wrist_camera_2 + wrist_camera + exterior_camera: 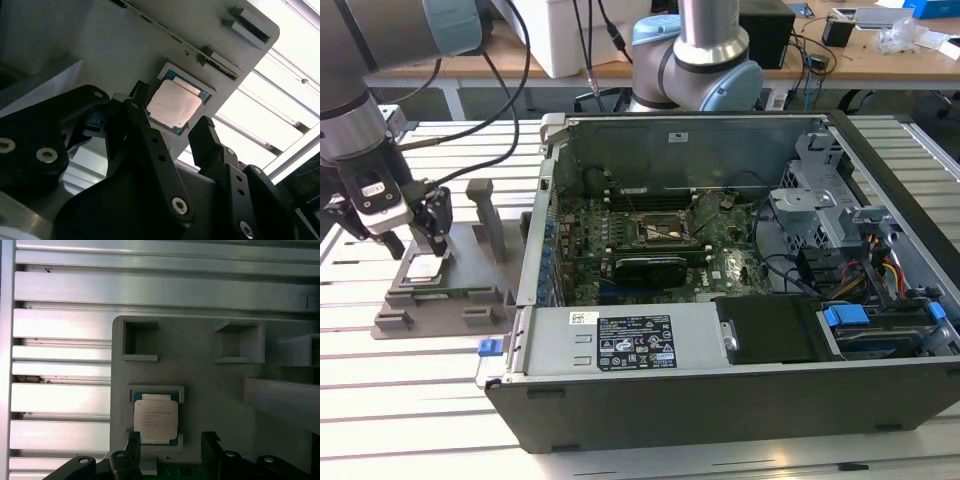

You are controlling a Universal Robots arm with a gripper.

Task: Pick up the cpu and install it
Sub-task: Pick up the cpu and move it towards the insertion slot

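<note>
- Silvery-grey square metal-topped cpu [423, 267] with a thin blue-green rim lies flat in a shallow square recess of the grey plastic tray with upright posts [480, 300].
- The recess is toward the tray edge turned away from the case.
- Black two-fingered gripper [417, 245] on the arm's grey wrist hovers right above the cpu, fingers pointing down at the tray.
- Gripper is spread and pinches nothing.
- Second wrist view: gripper [172, 106] has one black finger on each side of the cpu [175, 104], and the gap is wider than the cpu.
- First wrist view: gripper [171, 440] tips flank one edge of the cpu [156, 419]. One tip overlaps a cpu corner in the picture; cannot tell if it touches.
- Tray [215, 375] shows square pockets and a raised bar, all apart from the cpu.
- Tray stands on the silver slatted aluminium bench [420, 400], toward the bench edge at the exterior view's left, just beside the case.
- Dark grey open computer case [720, 400] takes the bench's middle and the exterior view's right.
- Green motherboard [730, 265] lies inside the case. The dark square metal-framed socket [665, 232] is near the board's middle, well apart from the cpu.
- Black cables [510, 90] hang from the arm above the tray's far edge.
</note>
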